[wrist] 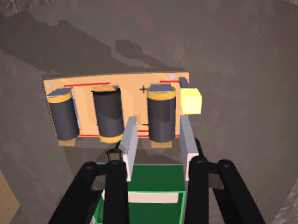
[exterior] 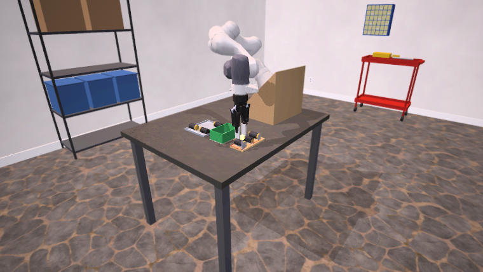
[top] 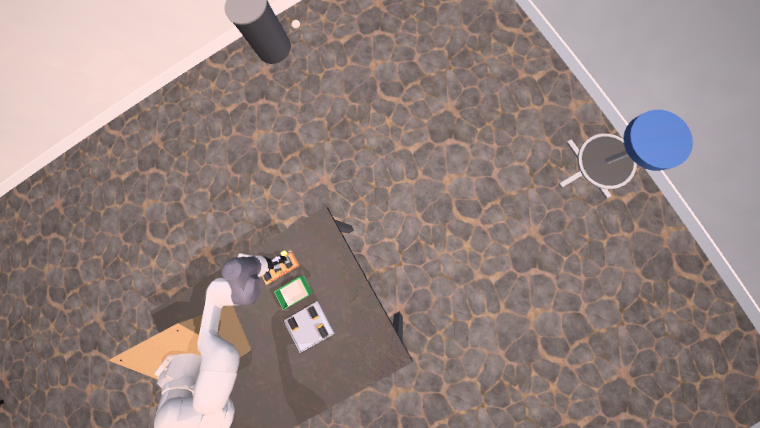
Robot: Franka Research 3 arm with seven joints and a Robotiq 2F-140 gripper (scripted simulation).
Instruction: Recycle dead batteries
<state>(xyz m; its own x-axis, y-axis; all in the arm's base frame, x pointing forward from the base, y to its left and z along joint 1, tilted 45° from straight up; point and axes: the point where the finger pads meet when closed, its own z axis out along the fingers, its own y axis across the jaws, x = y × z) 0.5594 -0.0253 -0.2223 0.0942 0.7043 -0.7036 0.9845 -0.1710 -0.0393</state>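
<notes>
My gripper (exterior: 240,133) (wrist: 158,127) is open and points down, its fingers on either side of the right battery (wrist: 161,117) in the wrist view, with a gap on both sides. That battery lies in the orange holder board (exterior: 257,143) (wrist: 135,102), as do a middle battery (wrist: 109,112) and a left battery (wrist: 65,116). The middle one has its gold end opposite to the others. The bulb (exterior: 242,136) (wrist: 191,101) glows pale yellow beside the right battery. The green recycling box (exterior: 220,136) (wrist: 155,175) stands upright; no battery shows in it.
A grey tray (top: 305,341) beside the green box holds three batteries, one (top: 292,323) apart from the other two (top: 312,312) (top: 322,330). A tall tan panel (exterior: 290,94) stands on the table (exterior: 189,158) near the arm's base.
</notes>
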